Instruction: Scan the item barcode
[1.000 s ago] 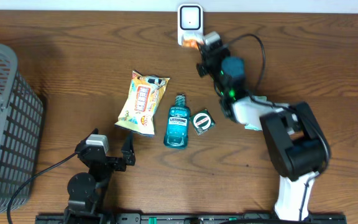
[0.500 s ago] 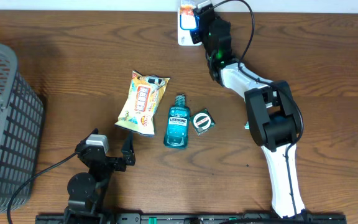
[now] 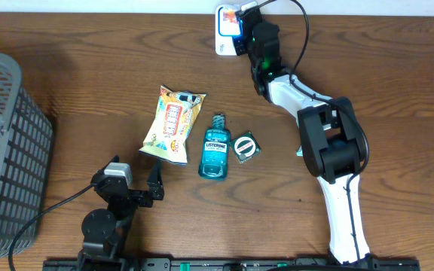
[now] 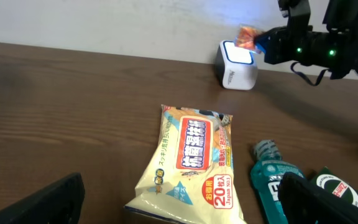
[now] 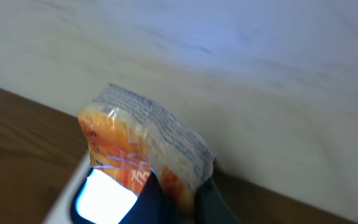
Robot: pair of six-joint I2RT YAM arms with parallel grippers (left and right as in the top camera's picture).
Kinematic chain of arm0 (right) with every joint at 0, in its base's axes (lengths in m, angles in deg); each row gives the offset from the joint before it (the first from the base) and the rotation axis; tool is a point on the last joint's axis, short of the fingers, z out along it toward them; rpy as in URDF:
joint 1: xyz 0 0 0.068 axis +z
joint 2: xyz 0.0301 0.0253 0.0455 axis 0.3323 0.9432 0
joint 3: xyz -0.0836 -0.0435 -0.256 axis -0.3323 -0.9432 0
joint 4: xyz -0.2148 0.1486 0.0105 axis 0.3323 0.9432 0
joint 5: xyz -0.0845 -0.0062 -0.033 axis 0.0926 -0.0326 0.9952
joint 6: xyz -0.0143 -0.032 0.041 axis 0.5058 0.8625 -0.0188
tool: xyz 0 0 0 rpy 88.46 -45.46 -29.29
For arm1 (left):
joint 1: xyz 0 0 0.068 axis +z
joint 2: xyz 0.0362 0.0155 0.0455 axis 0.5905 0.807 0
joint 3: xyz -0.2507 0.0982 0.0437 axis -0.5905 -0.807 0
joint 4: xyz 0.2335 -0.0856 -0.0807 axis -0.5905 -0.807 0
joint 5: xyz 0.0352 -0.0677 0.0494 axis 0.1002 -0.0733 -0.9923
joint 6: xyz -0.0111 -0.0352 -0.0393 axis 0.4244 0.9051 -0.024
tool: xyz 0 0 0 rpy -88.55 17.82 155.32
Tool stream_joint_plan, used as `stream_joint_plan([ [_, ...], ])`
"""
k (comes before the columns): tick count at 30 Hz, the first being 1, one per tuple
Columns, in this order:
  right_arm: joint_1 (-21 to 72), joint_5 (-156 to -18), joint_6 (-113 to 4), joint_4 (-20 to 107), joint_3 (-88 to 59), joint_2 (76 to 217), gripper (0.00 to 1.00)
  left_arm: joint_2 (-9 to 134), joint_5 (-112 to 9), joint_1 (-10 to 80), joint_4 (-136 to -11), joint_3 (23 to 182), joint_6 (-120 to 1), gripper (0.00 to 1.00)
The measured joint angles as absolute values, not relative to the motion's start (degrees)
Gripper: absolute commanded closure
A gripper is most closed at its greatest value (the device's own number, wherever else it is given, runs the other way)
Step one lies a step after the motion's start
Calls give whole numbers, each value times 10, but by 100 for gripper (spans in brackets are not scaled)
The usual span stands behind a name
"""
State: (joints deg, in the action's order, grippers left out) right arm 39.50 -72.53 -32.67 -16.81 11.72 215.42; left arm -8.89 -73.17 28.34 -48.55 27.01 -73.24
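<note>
The right gripper (image 3: 243,26), clenched on an orange packet (image 5: 143,146), holds it just above the scanner (image 4: 236,65) at the far edge. Steady it there; its barcode, unseen here, should probably face the lit window.

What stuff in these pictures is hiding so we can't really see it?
- Small orange crinkly packet: right wrist view, no barcode shows, and its lower end is hidden in the right gripper.
- White box scanner: right wrist view, cut off by the bottom edge.
- Teal plastic mouthwash bottle: left wrist view, lower part cut off by the bottom edge.
- Grey mesh basket: overhead view, cut off by the left edge.
</note>
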Motion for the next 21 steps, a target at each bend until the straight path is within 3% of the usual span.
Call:
stream_joint_plan([
  [11,332,-267,-219,-58,131,2016,99,-89,-732,283,-485,270,-732,2],
  [16,215,-135,-218,120,135,2009,99,-89,-731,283,-486,270,-732,2],
  [21,91,-110,-324,319,131,2020,99,-89,-732,283,-485,270,-732,2],
])
